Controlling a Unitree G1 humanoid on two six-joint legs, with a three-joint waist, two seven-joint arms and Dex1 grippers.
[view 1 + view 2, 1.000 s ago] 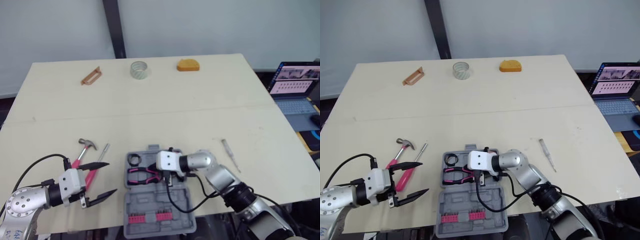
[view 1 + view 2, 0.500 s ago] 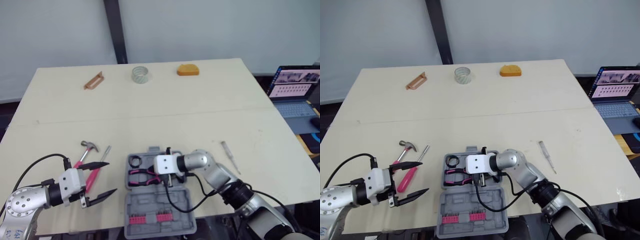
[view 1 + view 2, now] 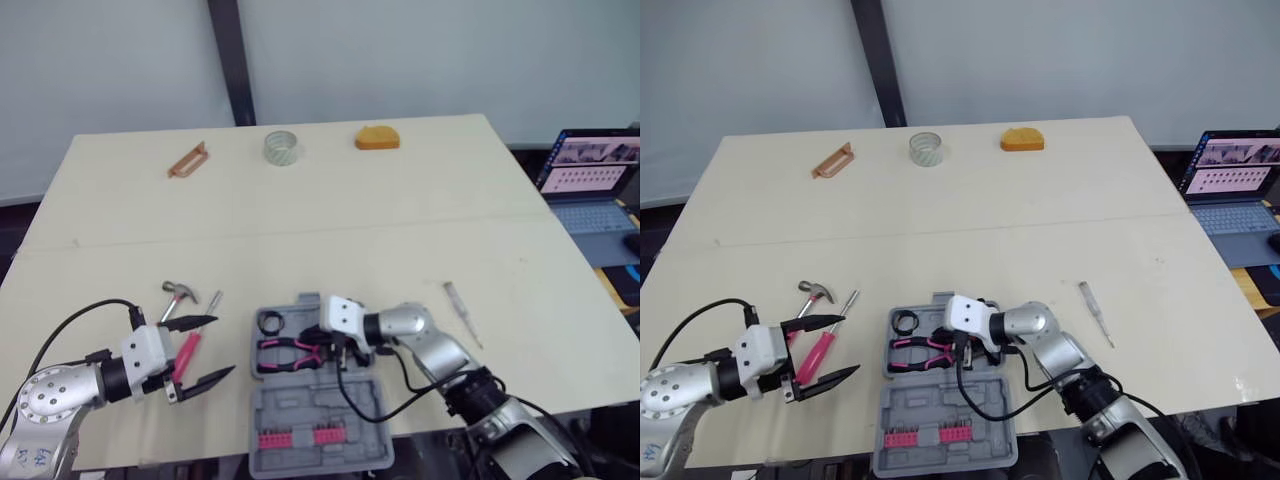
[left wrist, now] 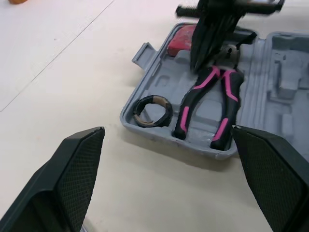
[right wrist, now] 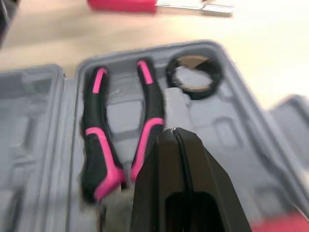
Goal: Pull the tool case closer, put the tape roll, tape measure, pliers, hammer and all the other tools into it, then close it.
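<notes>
The grey tool case [image 3: 335, 400] lies open at the table's near edge. Pink-and-black pliers [image 3: 285, 352] and a small black tape roll [image 3: 270, 322] rest in its far half. My right gripper [image 3: 320, 343] is shut, empty, its tip just over the pliers' head [image 5: 120, 140]. My left gripper [image 3: 205, 350] is open left of the case, above the pink handle of the hammer [image 3: 180, 300]. A clear tape roll [image 3: 281, 147] and an orange block [image 3: 377, 137] sit at the far edge.
A screwdriver [image 3: 213, 299] lies beside the hammer head. A thin metal tool [image 3: 461, 312] lies right of the case. A tan handle-shaped piece [image 3: 187, 159] is at the far left. A laptop [image 3: 590, 180] stands off the table's right side.
My left gripper has moved slightly forward over the hammer's handle. My right wrist has lifted and turned a little above the pliers, which stay in the case.
</notes>
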